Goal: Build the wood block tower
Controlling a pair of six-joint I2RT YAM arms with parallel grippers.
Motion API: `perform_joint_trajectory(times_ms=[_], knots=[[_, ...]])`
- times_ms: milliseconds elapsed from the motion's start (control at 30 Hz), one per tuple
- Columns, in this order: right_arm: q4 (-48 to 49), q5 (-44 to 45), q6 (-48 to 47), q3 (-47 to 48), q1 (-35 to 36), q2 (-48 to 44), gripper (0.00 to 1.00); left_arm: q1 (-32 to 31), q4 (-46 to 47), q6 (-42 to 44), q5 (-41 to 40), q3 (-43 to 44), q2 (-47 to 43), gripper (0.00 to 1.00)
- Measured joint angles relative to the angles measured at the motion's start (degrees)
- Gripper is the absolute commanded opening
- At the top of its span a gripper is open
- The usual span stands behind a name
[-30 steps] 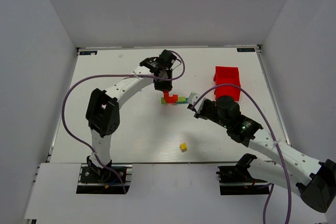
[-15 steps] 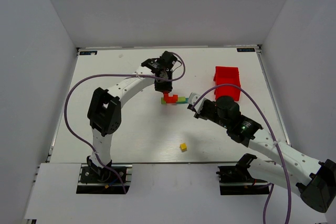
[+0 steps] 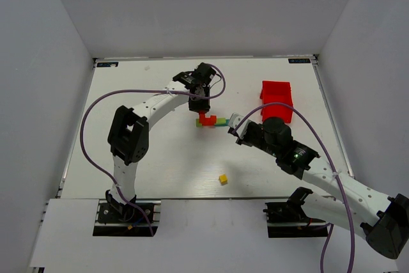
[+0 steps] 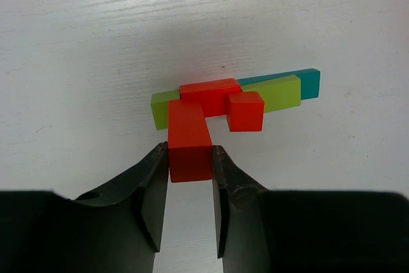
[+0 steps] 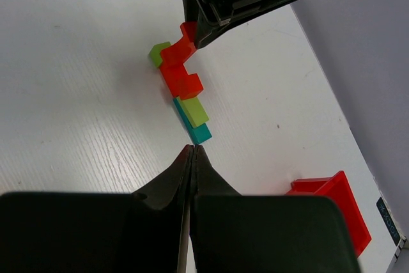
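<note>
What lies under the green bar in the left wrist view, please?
A teal bar lies under the green bar; only its right part shows. The red arch covers the middle, so its left end is hidden.

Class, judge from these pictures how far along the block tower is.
Done: a green bar lies on top of a teal bar as a base. In hand: the left gripper clamps one leg of the red arch over the green bar; the right gripper is shut and empty beside the teal bar. Left: releasing the arch and adding the yellow cube, loose nearer the arms.
</note>
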Motion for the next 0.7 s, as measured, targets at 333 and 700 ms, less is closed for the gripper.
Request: perform_joint_trajectory(times_ms=[333,700], knots=[[-0.04,0.00,-0.02,-0.72,-0.04,-0.26,0.00,0.00,0.15,-0.46,-0.09,0.00,0.00,0.01],[-0.04,-0.46,-0.02,-0.72,-0.04,-0.39,0.00,0.00,0.44,-1.60,-0.13,-0.09,0.00,0.02]])
